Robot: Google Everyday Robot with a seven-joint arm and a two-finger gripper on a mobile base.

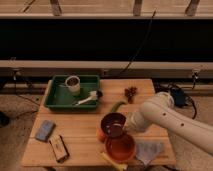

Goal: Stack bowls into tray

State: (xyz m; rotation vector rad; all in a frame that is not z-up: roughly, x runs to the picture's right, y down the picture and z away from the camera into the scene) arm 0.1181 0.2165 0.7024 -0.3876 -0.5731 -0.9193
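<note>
The job is not done yet. The pincer (125, 126) is squeezed shut, and it looks like it is pinching the rim of the maroon bowl (113, 124), right at its tip. The orange bowl (120, 146) sits just in front of the pincer, a bit lower in the view, and the two bowls overlap there. I cannot tell if they touch.

The green tray (54, 101) is well away from the pincer, back and to the left in the camera view. No bowl is in it. A white cup (73, 84) stands in the tray's back part and a white spoon-like thing (86, 99) lies in its front right corner. So both bowls have to go in, one inside the other.

Between the pincer and the tray the table (80, 125) is mostly bare, so there is room to slide or carry a bowl over. A small green thing (118, 106) lies just behind the pincer, close to that path. The tray's raised side must be cleared, and the spoon-like thing takes up space inside. The orange bowl is close to the table's front edge, with a grey-blue cloth (149, 151) beside it, so a bump there could push it off.
</note>
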